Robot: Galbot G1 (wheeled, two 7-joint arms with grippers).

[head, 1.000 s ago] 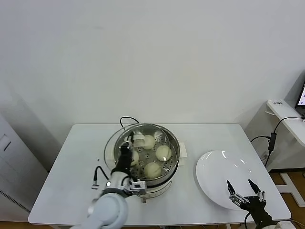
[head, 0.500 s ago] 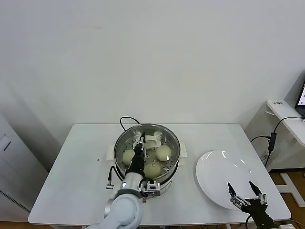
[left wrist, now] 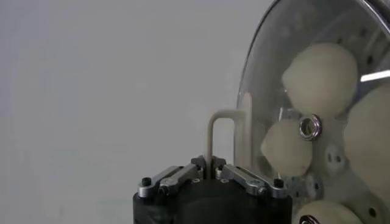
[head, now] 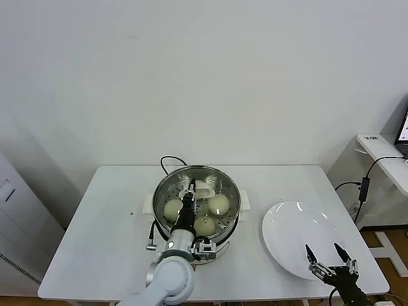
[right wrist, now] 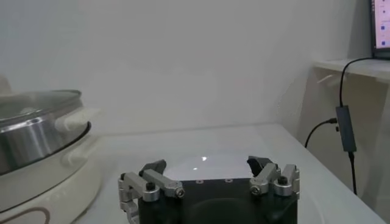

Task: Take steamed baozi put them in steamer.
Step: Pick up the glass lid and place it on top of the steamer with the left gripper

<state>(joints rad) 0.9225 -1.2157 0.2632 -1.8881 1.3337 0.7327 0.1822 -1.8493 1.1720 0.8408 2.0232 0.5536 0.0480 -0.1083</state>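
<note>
White plate [head: 296, 236] on white table [head: 102, 248]; glass lid [left wrist: 292, 79]; black cord [head: 169, 159].

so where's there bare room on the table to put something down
Bare table lies on the robot's left of the steamer, out to the table edge. The white plate is bare too, above the open right gripper. The steamer is crowded: baozi inside, glass lid on it, left gripper shut on the lid handle.

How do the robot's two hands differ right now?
The left hand is shut on the glass lid's white handle over the steamer; the right hand is open and holds nothing. The left is over the pot, the right waits near the table's front edge by the white plate. Both are dark, two-fingered.
</note>
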